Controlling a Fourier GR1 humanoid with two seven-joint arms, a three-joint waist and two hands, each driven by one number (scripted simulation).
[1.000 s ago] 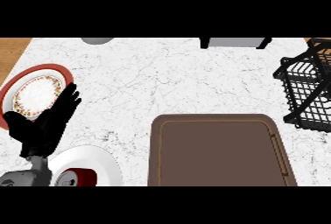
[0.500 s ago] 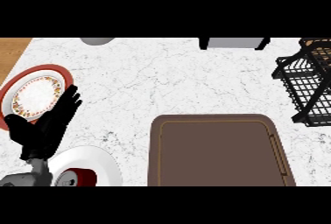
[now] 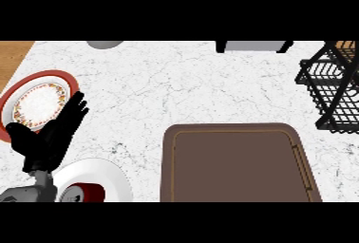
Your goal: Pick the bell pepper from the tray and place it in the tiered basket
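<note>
Fingers (image 3: 72,109) of my left hand (image 3: 49,137) rest straight, holding nothing — brown rectangular tray (image 3: 238,166) rightward shows no pepper; black wire basket (image 3: 336,95) beyond.

Tiered basket (image 3: 335,90) running off the right edge, its far side cut away. Left of the basket, brown tray (image 3: 238,163) losing its near end at the lower edge. Left hand (image 3: 51,135) covering part of the red-rimmed plate (image 3: 32,97).
</note>
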